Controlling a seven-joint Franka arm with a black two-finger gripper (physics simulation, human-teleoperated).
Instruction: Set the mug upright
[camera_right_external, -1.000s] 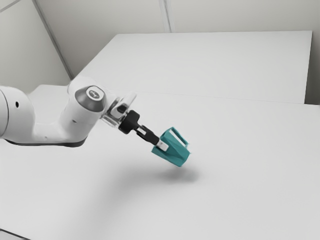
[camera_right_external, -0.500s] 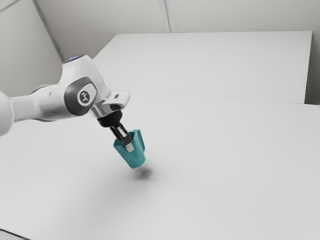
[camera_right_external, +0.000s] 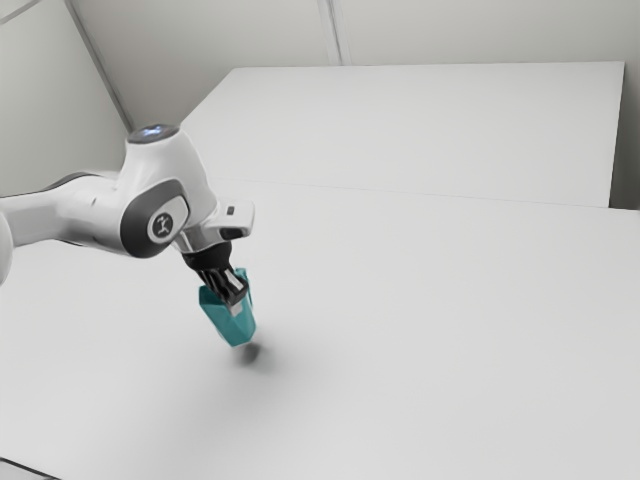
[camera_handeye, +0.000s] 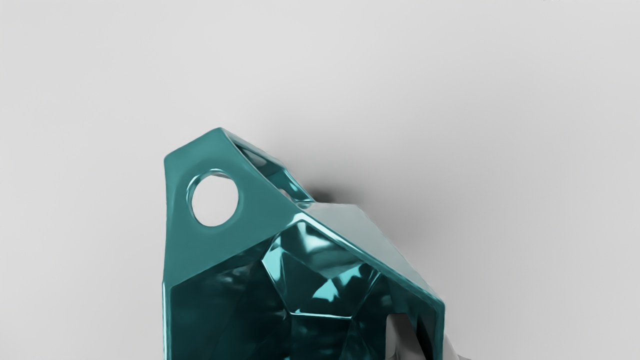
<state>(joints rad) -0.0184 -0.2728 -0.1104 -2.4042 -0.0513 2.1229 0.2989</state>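
The teal mug (camera_right_external: 238, 329) hangs from my gripper (camera_right_external: 237, 307), tilted, with its base downward and its mouth up toward the arm. Its base is close above the table (camera_right_external: 420, 350), over a small dark shadow; whether it touches is unclear. In the wrist view I look into the open mouth of the mug (camera_handeye: 220, 255), with the holed handle to one side. My gripper (camera_handeye: 431, 345) pinches the mug's wall there, one finger inside the mouth and the other outside, partly hidden by the wall.
A second pale surface (camera_right_external: 420, 130) lies beyond the table in the exterior view, with walls behind it. A dark edge line (camera_right_external: 30, 469) crosses the near corner at the exterior view's left.
My hand has carried the mug toward the exterior view's left and turned to point more steeply down. The mug, strongly tilted a second ago, now leans less, and its base has come nearer its shadow.
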